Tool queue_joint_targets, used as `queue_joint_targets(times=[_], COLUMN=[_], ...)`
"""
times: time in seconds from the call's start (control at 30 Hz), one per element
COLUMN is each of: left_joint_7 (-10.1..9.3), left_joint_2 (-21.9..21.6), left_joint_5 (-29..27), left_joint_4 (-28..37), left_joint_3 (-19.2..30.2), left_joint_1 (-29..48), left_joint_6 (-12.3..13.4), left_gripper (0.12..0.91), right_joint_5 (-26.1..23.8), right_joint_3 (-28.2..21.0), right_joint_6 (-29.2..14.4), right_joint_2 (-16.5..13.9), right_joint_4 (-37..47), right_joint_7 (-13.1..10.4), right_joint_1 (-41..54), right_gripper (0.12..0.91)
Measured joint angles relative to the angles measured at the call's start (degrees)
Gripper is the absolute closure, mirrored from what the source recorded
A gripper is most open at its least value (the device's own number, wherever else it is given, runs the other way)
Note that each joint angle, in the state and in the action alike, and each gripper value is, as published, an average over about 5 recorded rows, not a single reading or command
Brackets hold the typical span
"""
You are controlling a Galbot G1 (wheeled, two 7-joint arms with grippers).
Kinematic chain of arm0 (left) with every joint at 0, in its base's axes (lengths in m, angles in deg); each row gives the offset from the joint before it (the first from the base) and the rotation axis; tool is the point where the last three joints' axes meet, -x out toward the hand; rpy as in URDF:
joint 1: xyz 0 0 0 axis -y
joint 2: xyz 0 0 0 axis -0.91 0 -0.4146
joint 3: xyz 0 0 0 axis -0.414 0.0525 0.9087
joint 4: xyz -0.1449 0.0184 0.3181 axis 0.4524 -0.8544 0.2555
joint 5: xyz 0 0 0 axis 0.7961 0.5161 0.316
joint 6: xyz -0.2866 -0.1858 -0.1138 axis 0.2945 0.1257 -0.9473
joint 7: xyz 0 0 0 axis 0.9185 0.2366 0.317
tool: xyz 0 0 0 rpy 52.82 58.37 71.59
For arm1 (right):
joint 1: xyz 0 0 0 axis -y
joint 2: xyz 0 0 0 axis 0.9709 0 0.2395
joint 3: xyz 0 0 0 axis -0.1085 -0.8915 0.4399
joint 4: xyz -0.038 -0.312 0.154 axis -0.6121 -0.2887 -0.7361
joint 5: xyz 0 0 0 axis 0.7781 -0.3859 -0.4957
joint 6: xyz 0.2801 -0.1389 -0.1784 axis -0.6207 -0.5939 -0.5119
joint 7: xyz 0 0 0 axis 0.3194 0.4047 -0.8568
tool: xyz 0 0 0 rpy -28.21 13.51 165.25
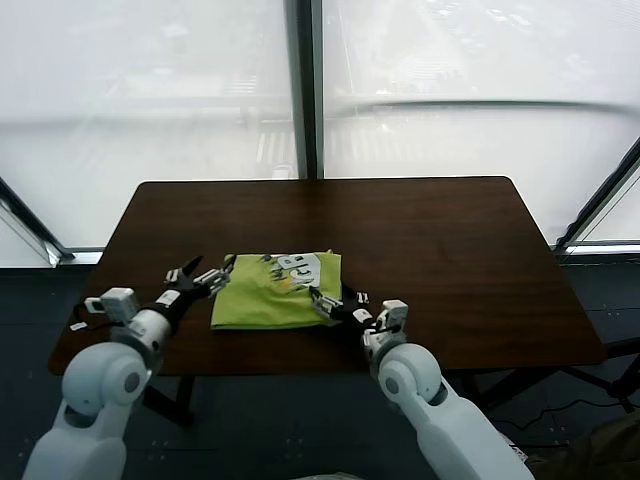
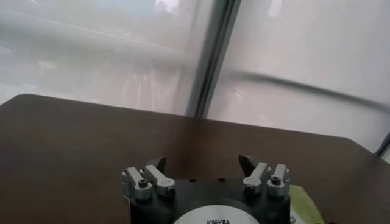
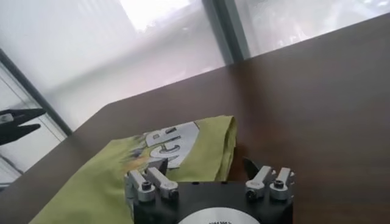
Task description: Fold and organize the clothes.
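Already the T-shirt was seen folded into a compact rectangle on the near middle of the dark wooden table, with the white printed graphic facing up along its far edge. The folding itself was judged largely done; what may have remained was a final fold or a neatening of the edges, since the far corner looked slightly rumpled. The left gripper was held well above the table just beside the shirt's left edge, its fingers spread wide with nothing between them, and in the left wrist view only bare tabletop was seen between the jaws. The right gripper was placed at the shirt's near right corner, its fingers parted; no cloth was seen pinched between them in the right wrist view, where the green fabric lay just beyond the fingertips. No container, basket or tray was visible anywhere in the views, so nothing could be said of contents.
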Motion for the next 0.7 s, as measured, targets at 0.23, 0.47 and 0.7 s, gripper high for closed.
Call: queue_joint_targets(times=[0.23, 0.47, 0.7], left_joint_7=[0.00, -0.01, 0.00], left_joint_2=[0.4, 0.7, 1.2], left_joint_5=[-0.2, -0.4, -0.7], left_joint_4=[0.1, 0.0, -0.1], left_joint_3=[0.2, 0.3, 0.7], left_joint_1=[-0.2, -0.5, -0.6], left_joint_6=[0.1, 0.1, 0.2], left_gripper=[0.123, 0.123, 0.123], right_joint_5=[-0.8, -0.6, -0.6], right_joint_3=[0.4, 2.4, 6.5], right_joint_6=[0.5, 1.3, 1.2], right_joint_2=[-0.8, -3.5, -9.8], right_joint_4=[-0.1, -1.6, -1.9], right_joint_7=[0.0, 0.7, 2.7], right_joint_1=[-0.4, -0.5, 0.1], right_gripper=[0.702, 0.866, 0.872])
